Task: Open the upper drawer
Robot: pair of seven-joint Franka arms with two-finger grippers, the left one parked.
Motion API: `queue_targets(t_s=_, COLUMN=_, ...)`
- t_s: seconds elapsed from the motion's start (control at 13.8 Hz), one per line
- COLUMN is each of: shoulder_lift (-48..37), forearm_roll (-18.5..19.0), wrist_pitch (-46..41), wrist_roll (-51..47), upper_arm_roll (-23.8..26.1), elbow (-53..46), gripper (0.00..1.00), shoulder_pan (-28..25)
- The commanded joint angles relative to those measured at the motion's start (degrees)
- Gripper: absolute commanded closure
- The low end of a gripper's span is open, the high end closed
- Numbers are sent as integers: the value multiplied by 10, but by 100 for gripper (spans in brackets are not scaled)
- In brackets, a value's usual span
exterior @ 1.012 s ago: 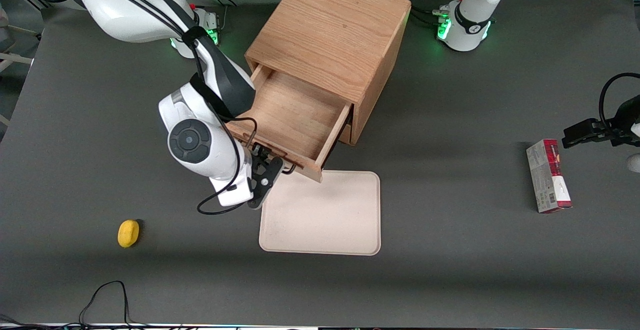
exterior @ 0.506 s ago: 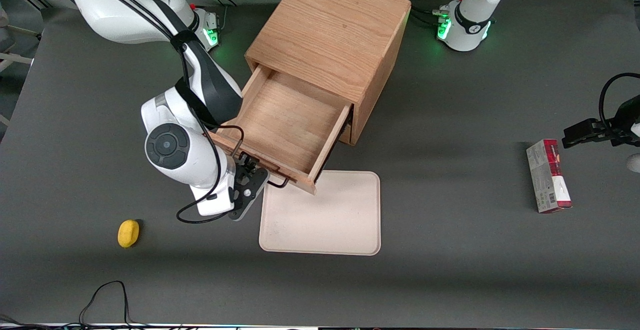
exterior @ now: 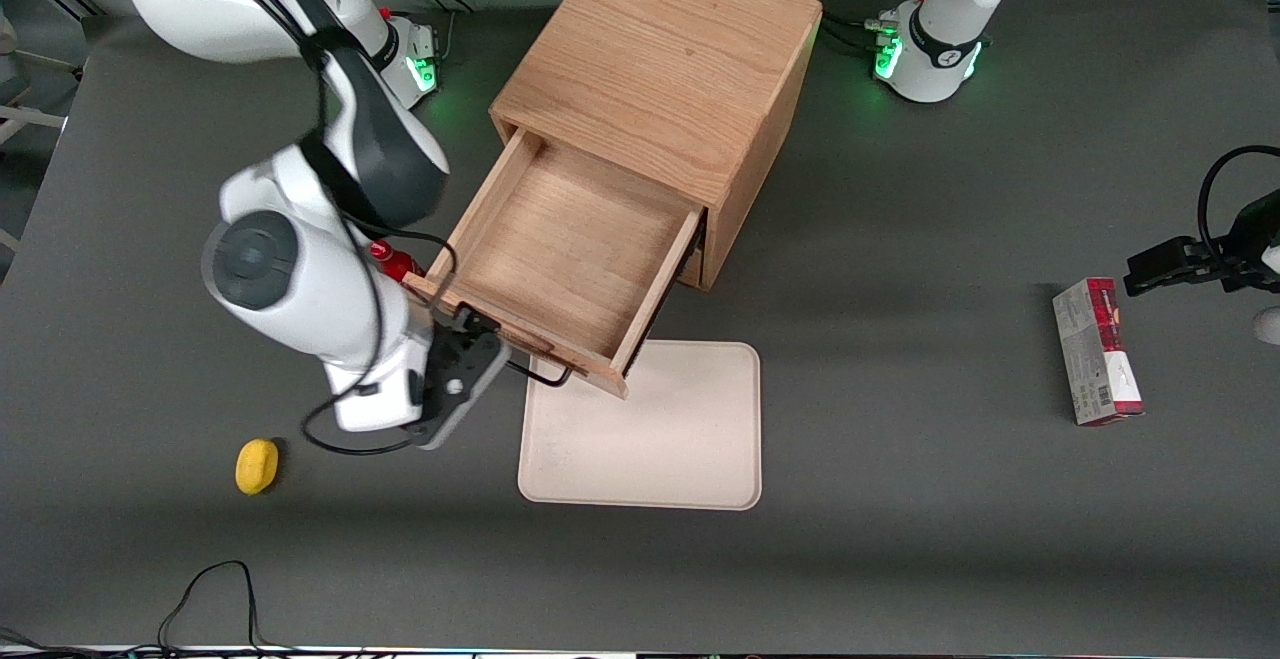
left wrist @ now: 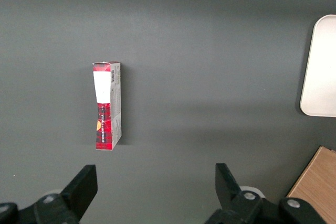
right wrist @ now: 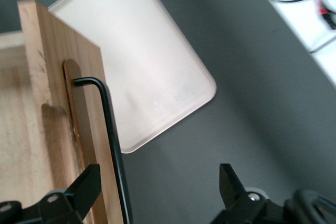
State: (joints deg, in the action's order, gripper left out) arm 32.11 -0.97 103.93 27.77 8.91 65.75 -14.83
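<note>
The upper drawer (exterior: 560, 259) stands pulled far out of the cabinet (exterior: 660, 69), its front over the tray (exterior: 650, 429). The gripper (exterior: 478, 351) sits just off the front panel, fingers spread and empty, beside the handle (right wrist: 107, 129), whose bar runs lengthwise along the panel.

right arm bent low over the table, gripper (exterior: 487, 336) angled downward, jaws spread wide apart, holding nothing

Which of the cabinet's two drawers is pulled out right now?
The upper drawer: it sticks far out of the cabinet, bare inside, front over the tray. The lower one stays hidden beneath. The gripper, open, is by its handle.
</note>
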Motion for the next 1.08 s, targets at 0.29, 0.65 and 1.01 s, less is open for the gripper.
queue_targets(t_s=0.29, shoulder_lift=-218, forearm_roll=-70, wrist_pitch=-64, wrist_roll=-112, upper_arm_roll=-203, elbow=203, gripper=0, shoulder_pan=-3)
queue_targets(t_s=0.65, shoulder_lift=-351, forearm_roll=35, wrist_pitch=-83, wrist_roll=-204, upper_arm_roll=-218, elbow=318, gripper=0, shoulder_pan=-2)
queue_targets(t_s=1.01, shoulder_lift=-374, forearm_roll=33, wrist_pitch=-82, wrist_roll=-208, upper_arm_roll=-217, elbow=317, gripper=0, shoulder_pan=0)
